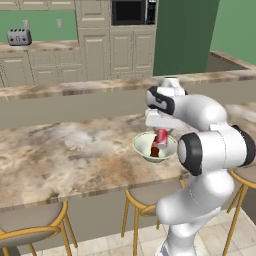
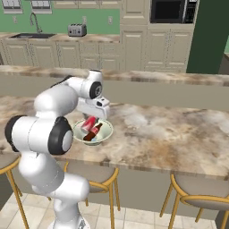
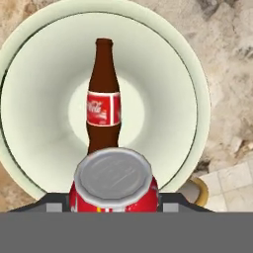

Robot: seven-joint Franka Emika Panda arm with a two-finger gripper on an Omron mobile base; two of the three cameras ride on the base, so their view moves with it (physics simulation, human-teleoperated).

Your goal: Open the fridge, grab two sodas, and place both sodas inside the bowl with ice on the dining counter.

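My gripper (image 3: 113,200) is shut on the red soda can (image 3: 114,180), with a dark finger on each side of it. The can (image 1: 162,135) hangs just above the pale greenish-white bowl (image 1: 140,147), over its near part. Inside the bowl (image 3: 168,99) lies the brown cola bottle (image 3: 104,108) with its red label, neck pointing away from the hand. The bowl (image 2: 105,134) stands on the dining counter (image 2: 170,134) near its front edge, and there too the can (image 2: 89,122) and the bottle (image 2: 92,133) show under the hand. The fridge is out of view.
Round-seated stools (image 1: 145,197) stand under the counter's front edge, one more at the right (image 2: 197,188). A raised ledge (image 1: 75,90) runs along the far side of the dining counter (image 1: 75,150). Cream cabinets, a toaster (image 2: 77,30) and a microwave (image 1: 131,11) line the back wall.
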